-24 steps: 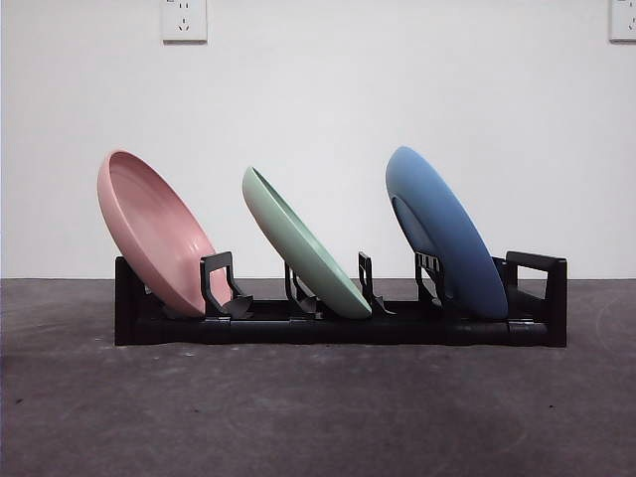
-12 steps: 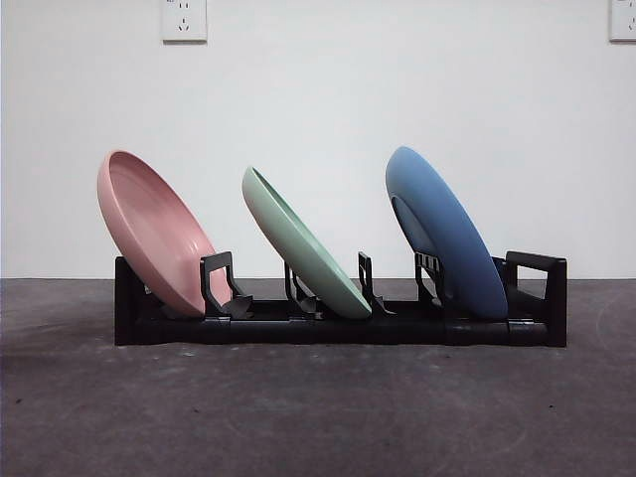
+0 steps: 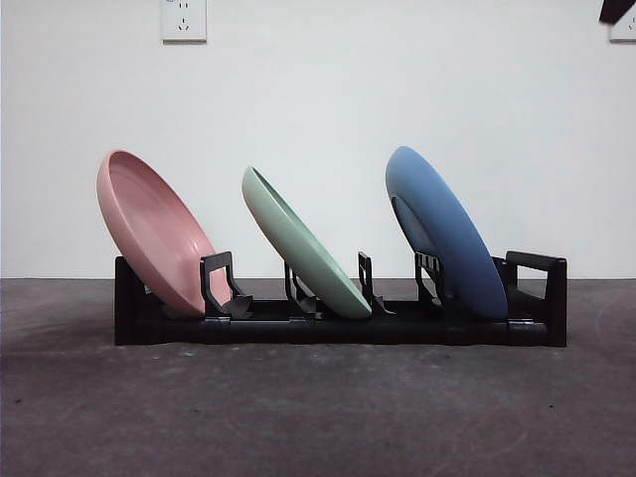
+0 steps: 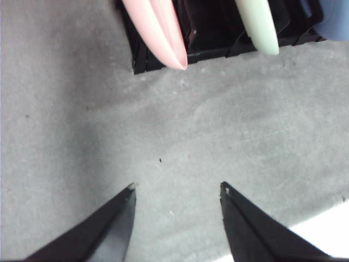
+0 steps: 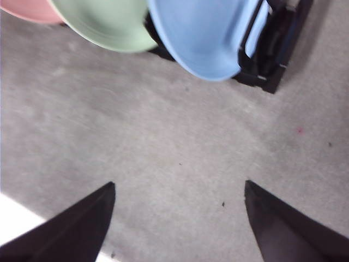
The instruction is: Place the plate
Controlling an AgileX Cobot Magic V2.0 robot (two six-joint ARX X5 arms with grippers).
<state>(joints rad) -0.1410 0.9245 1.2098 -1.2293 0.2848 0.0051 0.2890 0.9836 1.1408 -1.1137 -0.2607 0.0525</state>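
Three plates lean in a black rack [image 3: 537,333] on the grey table: a pink plate [image 3: 149,229] at the left, a green plate [image 3: 298,248] in the middle and a blue plate [image 3: 442,234] at the right. My left gripper [image 4: 177,188] hangs open over bare table, back from the rack's pink end, nothing between its jaws. The pink plate [image 4: 155,27] and green plate [image 4: 256,24] show past it. My right gripper [image 5: 180,185] is open and holds nothing, set back from the blue plate [image 5: 202,38]. A black tip [image 3: 616,10] of an arm shows at the top right corner.
A white wall with two sockets [image 3: 184,20] stands behind the rack. Grey table [image 3: 318,417] stretches in front of the rack. The rack's right end [image 5: 278,49] has an unfilled slot beside the blue plate. A white strip [image 4: 327,234] marks the table's edge.
A black arm tip has come into the front view's top right corner. The plates and rack have not moved.
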